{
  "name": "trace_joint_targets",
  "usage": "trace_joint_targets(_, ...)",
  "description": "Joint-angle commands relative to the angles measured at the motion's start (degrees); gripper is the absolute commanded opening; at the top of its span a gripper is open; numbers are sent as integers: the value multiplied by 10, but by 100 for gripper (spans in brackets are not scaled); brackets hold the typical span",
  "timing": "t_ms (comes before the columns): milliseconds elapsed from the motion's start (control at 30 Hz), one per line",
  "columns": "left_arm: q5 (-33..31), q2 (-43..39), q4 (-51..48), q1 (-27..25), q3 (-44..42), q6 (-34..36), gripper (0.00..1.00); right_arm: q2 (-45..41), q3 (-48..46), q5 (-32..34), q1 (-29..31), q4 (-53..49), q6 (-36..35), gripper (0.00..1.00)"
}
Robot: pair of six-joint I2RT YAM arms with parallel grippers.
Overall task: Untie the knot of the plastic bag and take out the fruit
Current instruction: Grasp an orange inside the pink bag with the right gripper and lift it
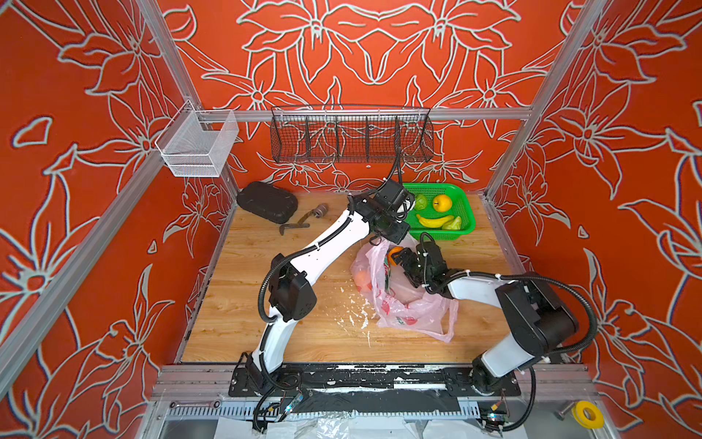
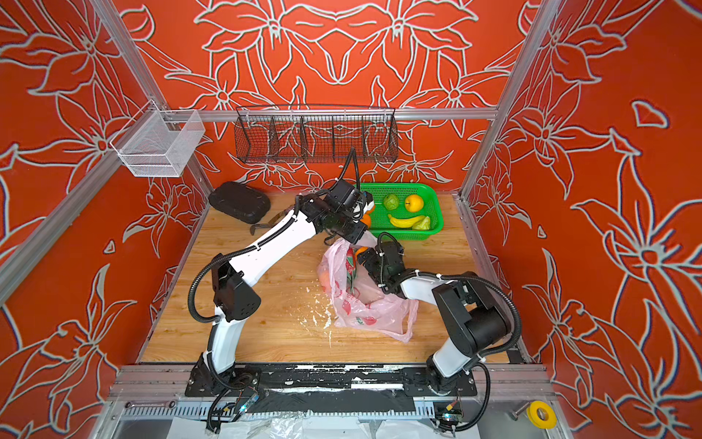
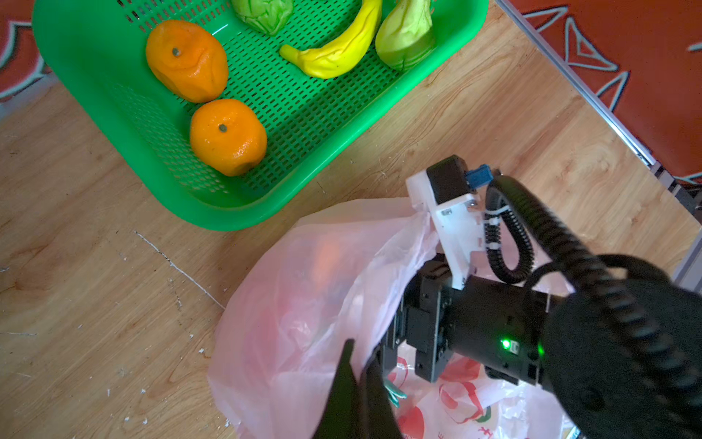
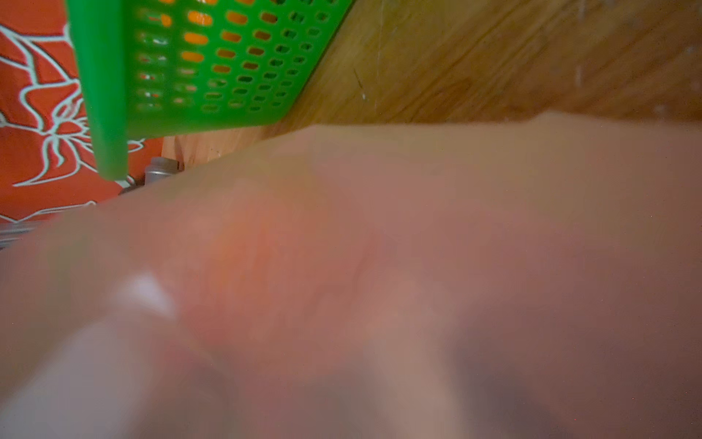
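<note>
The plastic bag (image 1: 414,308), right of centre and just nearer than the green basket (image 1: 468,213), is being held by its rim in the fully closed left gripper (image 3: 361,353). The right gripper (image 1: 397,259) is being held at the bag's mouth beside an orange fruit (image 1: 395,251); its jaw width cannot be told.

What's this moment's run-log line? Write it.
left jaws: shut on plastic bag | right jaws: inside bag, by orange | green basket: holds fruit

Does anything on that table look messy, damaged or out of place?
Yes. White flecks and scratches litter the wooden table beside the plastic bag, as if something chipped. In the green basket, one orange looks dented and wrinkled.
</note>
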Motion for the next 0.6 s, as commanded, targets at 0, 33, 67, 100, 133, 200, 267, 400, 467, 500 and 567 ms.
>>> trace_joint_targets(0, 11, -20, 1, -2, 10, 3, 0, 16, 29, 32, 1, 20, 52, 90)
trace_joint_targets(33, 11, -20, 2, -3, 10, 4, 0, 20, 38, 33, 1, 13, 52, 90)
trace_joint_targets(67, 12, -21, 1, -3, 9, 6, 0, 24, 47, 34, 1, 0, 52, 90)
trace_joint_targets(100, 11, -21, 0, -3, 9, 7, 0, 26, 57, 37, 1, -11, 52, 91)
trace_joint_targets(133, 11, -22, -1, -3, 9, 7, 0, 29, 65, 39, 1, -18, 51, 90)
trace_joint_targets(200, 11, -23, 0, -3, 8, 10, 0, 38, 86, 42, 1, -41, 52, 90)
trace_joint_targets(267, 11, -24, 3, -3, 8, 11, 0, 48, 104, 45, 1, -69, 58, 90)
trace_joint_targets(400, 7, -24, 3, -3, 8, 13, 0, 74, 143, 41, 1, -143, 67, 89)
trace_joint_targets(467, 4, -25, 2, -2, 7, 14, 0, 86, 157, 32, 1, -172, 62, 88)
trace_joint_targets(500, 2, -25, -1, -3, 6, 16, 0, 90, 161, 28, 1, -185, 60, 87)
trace_joint_targets(567, -2, -27, -2, -3, 1, 19, 0, 94, 162, 26, 1, -191, 57, 86)
